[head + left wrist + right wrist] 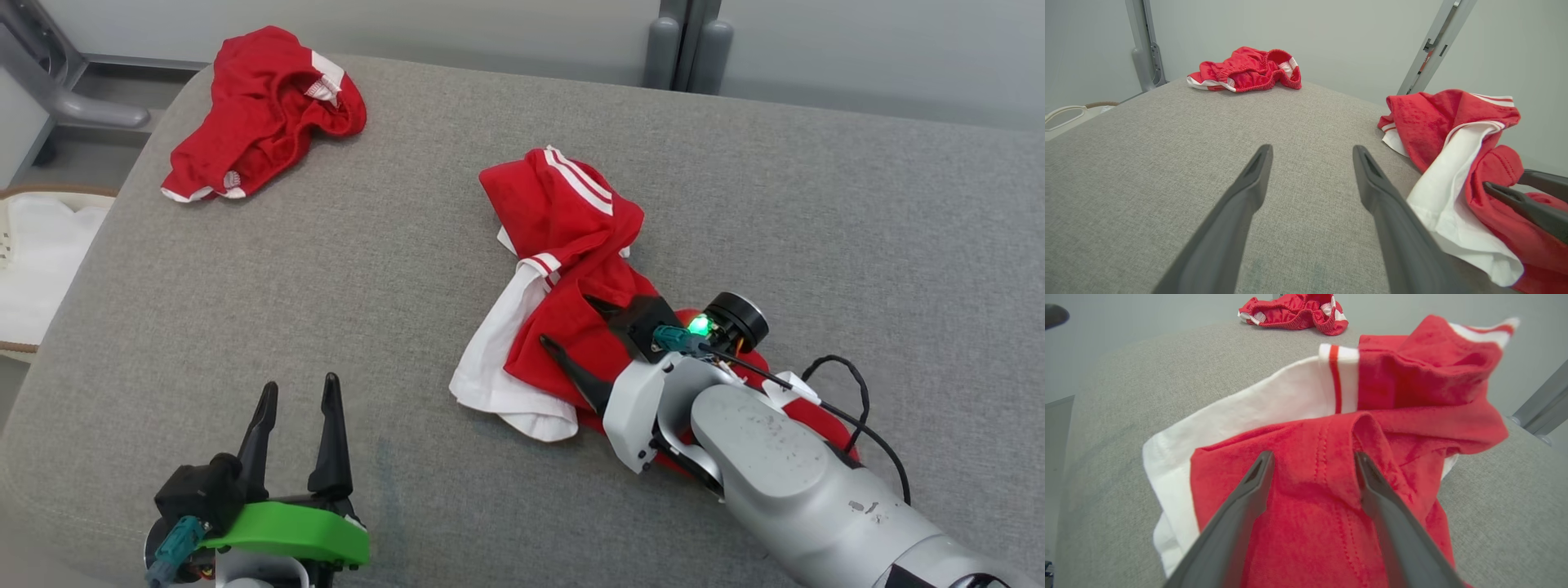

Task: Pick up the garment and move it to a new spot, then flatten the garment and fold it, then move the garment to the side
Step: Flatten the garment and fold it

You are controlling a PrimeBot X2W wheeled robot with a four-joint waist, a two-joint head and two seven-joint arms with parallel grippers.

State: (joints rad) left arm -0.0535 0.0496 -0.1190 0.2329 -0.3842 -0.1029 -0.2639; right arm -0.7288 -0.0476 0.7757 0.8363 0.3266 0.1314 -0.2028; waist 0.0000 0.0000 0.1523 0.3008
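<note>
Grey padded table, crumpled red-and-white shirt mid-table, long axis running away from the robot. Right gripper sits over its near end, spread wide, nothing pinched. Left gripper is wide open too, empty, well off to the left.

On my feed the garment looks like soft matt red knit cloth with stitched hems and smooth white panels, and the red shorts seem to be the same cloth with a gathered elastic waistband. The desk is covered in coarse grey woven fabric, matt and nubbly. The left claw and right claw have dark matt plastic fingers, the green bracket is smooth plastic, and the right forearm is a pale satin shell with scuffs.
</note>
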